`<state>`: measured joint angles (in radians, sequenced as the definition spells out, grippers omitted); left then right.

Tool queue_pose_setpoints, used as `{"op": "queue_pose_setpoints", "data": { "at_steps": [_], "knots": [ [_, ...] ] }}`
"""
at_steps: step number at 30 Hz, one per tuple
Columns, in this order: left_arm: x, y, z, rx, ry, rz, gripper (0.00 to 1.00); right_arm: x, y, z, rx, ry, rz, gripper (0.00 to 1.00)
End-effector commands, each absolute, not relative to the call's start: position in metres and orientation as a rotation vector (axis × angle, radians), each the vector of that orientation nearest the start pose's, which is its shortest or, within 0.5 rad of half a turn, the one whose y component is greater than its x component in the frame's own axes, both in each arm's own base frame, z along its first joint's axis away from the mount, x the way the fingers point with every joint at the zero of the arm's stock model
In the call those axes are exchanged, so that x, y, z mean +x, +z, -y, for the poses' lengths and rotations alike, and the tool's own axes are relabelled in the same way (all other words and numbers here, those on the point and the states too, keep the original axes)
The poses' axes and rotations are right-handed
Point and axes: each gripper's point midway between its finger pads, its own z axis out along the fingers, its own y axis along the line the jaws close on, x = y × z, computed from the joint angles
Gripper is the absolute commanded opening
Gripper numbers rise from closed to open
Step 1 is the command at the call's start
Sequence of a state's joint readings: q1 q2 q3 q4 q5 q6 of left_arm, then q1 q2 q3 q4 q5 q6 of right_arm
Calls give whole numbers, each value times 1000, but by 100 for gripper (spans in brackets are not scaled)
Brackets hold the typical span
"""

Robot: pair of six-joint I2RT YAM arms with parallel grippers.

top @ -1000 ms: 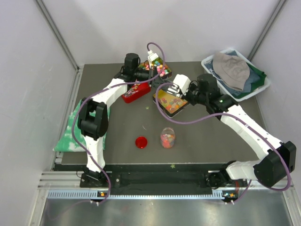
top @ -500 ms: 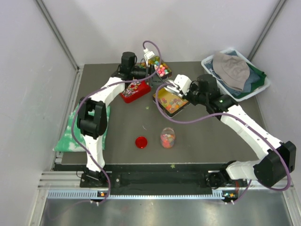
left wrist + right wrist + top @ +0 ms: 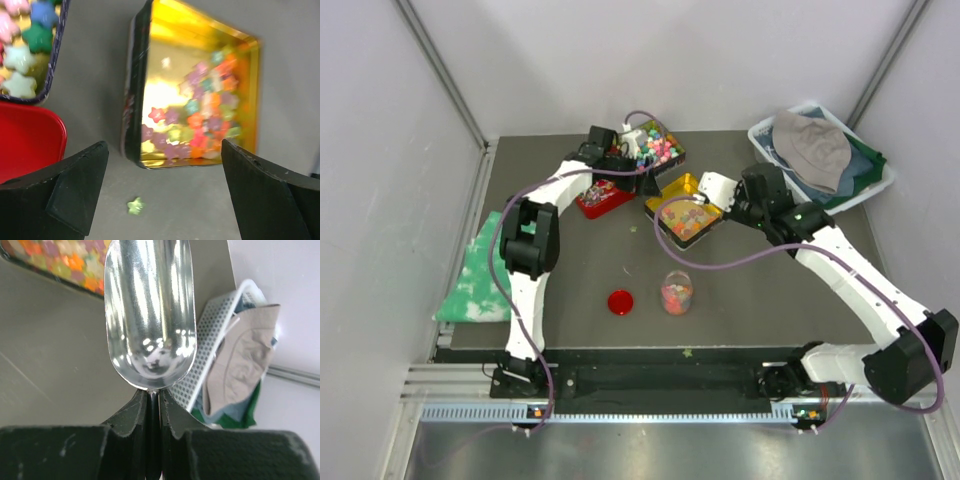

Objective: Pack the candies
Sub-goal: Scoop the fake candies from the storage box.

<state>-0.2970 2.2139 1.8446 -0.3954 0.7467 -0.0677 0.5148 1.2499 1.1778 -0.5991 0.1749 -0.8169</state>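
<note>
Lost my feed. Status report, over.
Left tool open over gold tin. Right tool shut on empty scoop. Candies in tin, one stray candy on table.

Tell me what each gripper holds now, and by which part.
The right gripper holds a metal scoop by its thin handle, just below the bowl. The left gripper is open and holds nothing.

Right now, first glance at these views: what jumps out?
The gold tin of tiny bright candies sits mid-table, with the left tool wide open right above it. The right tool is shut on an empty shiny scoop by the tin's edge. Nearer the arms stands a clear jar part-filled with candies, with a red lid lying beside it.
</note>
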Motion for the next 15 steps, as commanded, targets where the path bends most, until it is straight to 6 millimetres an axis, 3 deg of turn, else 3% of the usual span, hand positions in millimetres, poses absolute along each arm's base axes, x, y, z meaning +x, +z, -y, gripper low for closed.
{"op": "queue_pose_setpoints", "data": {
  "at_steps": [1, 5, 7, 12, 15],
  "knots": [
    [493, 117, 285, 753, -845, -2205, 99, 336, 286, -96, -1306, -526, -1771, 0],
    [500, 110, 293, 767, -769, -2207, 98, 333, 306, -95, -1292, -522, -1750, 0],
    [504, 108, 296, 769, -726, -2209, 96, 332, 307, -95, -1297, -516, -1753, 0],
    [505, 99, 298, 808, -658, -2216, 75, 332, 306, -95, -1310, -520, -1749, 0],
    [504, 92, 298, 836, -613, -2224, 71, 331, 306, -94, -1327, -526, -1747, 0]
  ]
}}
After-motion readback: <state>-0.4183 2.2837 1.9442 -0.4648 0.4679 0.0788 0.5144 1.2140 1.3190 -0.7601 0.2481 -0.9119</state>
